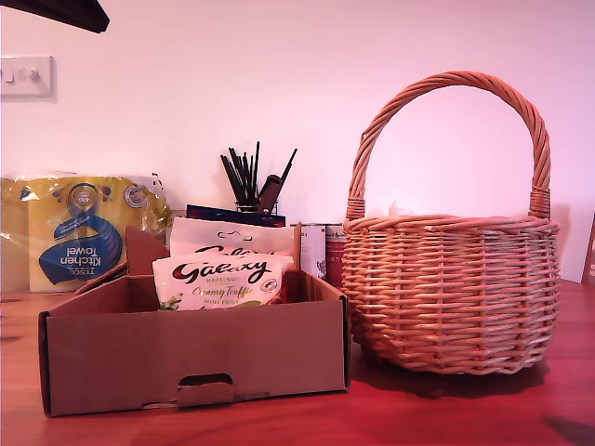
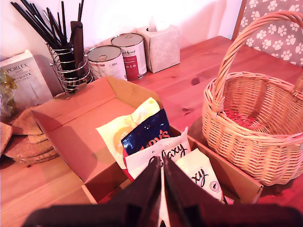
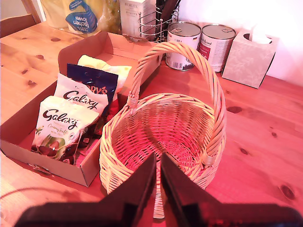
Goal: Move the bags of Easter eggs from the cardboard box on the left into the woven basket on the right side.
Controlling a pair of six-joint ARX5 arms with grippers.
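Four bags stand in the box [image 3: 21,124], just beside the basket [image 3: 118,161] on the tabletop [image 3: 265,118]: two Galaxy bags [image 3: 59,128] nearest the box's slotted front, a dark blue bag [image 3: 93,82] behind them, a pale yellow bag [image 3: 102,66] rearmost; none lies in the basket; my first gripper [image 2: 161,189] hangs above the box, fingers near closed, holding nothing; my second gripper [image 3: 158,189] hangs above the basket's near rim, fingers likewise near closed and empty.
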